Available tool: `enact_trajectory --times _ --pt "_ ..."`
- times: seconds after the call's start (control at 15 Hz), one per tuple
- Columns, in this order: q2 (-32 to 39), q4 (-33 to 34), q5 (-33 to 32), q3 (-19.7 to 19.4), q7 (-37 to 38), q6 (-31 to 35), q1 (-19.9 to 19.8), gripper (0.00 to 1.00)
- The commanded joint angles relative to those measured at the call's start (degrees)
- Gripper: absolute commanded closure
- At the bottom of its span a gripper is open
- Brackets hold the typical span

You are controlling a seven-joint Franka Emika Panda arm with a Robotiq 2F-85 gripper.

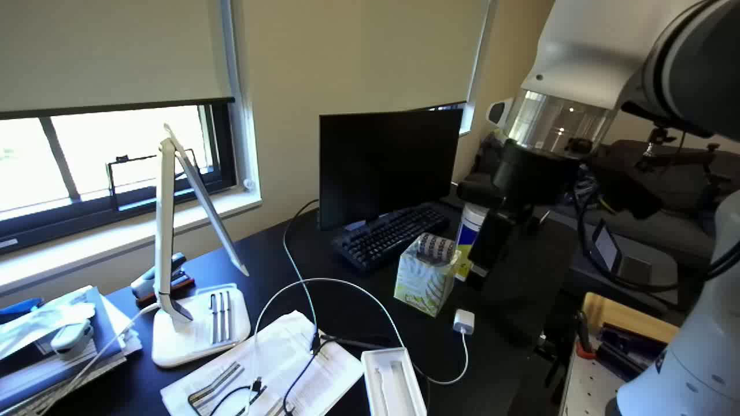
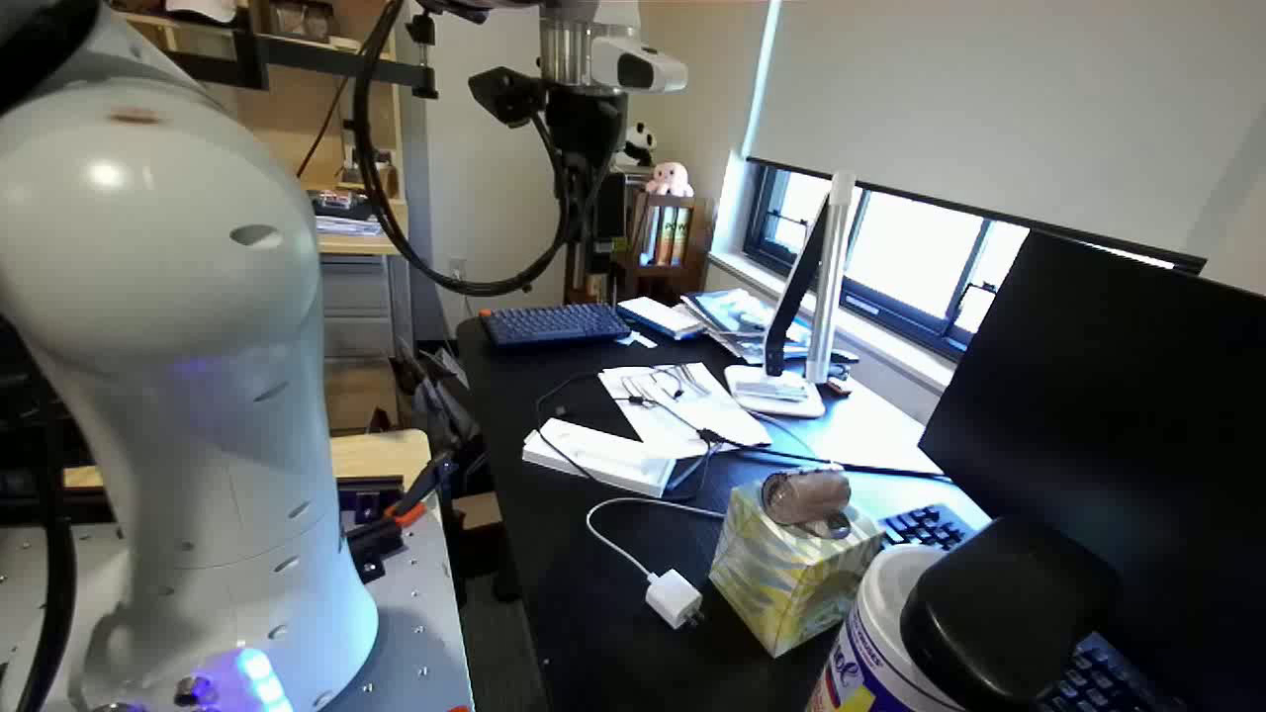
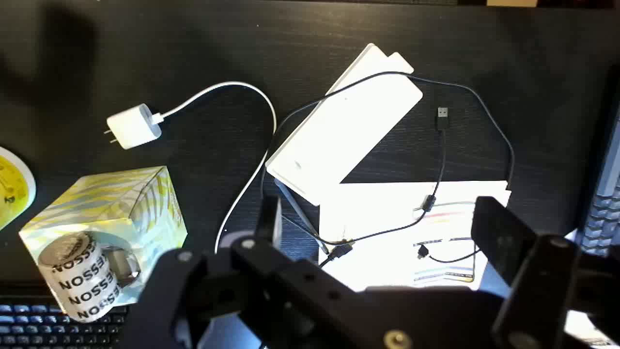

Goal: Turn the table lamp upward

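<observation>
The table lamp (image 1: 164,231) stands on the desk, also visible in an exterior view (image 2: 831,277). Its flat white base (image 1: 196,344) lies on the desk and its thin post rises from it. Its long bar head (image 1: 211,205) hangs steeply down from the top hinge, its free end low above the desk. My gripper (image 1: 478,274) is above the desk, well apart from the lamp; it also shows in an exterior view (image 2: 605,252). In the wrist view the gripper (image 3: 380,223) has its fingers wide apart with nothing between them. I cannot make out the lamp there.
A tissue box (image 1: 425,280) with a printed cylinder on top, a canister (image 2: 880,633), a monitor (image 1: 387,164) and a keyboard (image 1: 393,234) are on the desk. A white charger (image 3: 133,127), white box (image 3: 346,126), papers (image 3: 387,261) and loose cables lie there. Windows stand behind the lamp.
</observation>
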Motion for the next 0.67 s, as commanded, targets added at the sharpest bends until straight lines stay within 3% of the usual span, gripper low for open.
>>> enact_trajectory --times 0.0,0.4,0.6 --pt "0.0 0.0 -0.2 -0.2 0.1 -0.2 0.2 0.0" --pt "0.6 0.2 -0.3 -0.1 0.2 0.3 0.0 0.0" --pt "5.9 1.5 -1.6 1.1 0.2 10.8 -2.4 0.0"
